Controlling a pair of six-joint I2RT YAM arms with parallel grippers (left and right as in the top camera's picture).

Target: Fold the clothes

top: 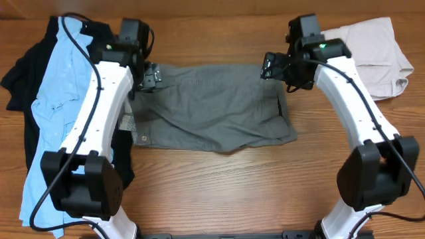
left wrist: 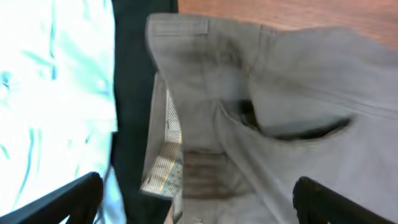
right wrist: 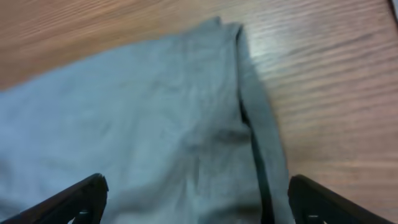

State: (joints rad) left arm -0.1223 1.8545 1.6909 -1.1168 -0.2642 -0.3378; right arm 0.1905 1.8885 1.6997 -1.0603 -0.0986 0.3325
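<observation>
The medium-grey shorts (top: 212, 106) lie spread flat across the middle of the wooden bench (top: 219, 192), between the two arms. The waistband end is at the left and the leg end at the right. The cloth is a matte woven fabric, softly creased, and its front edge is wavy. In the left wrist view a stitched rectangular tab (left wrist: 180, 26) sits on the waistband, and a slanted pocket slit (left wrist: 298, 130) gapes dark below it. A finely striped lining (left wrist: 163, 158) shows where the waistband edge turns out; whether it carries any writing cannot be made out. In the right wrist view a doubled seam (right wrist: 252, 130) runs down the shorts' edge, with bare wood grain beside it. The left claw (left wrist: 198, 183) hangs over the waistband corner with its black fingers spread wide and nothing between them. The right claw (right wrist: 198, 182) hangs over the far right corner, equally wide and holding nothing. To the left a smooth, thin light-blue shirt (top: 56, 99) is draped over a black garment (top: 20, 73), whose edge meets the grey shorts. Rumpled beige shorts (top: 372, 53) lie at the far right corner of the bench, well apart from the grey pair.
</observation>
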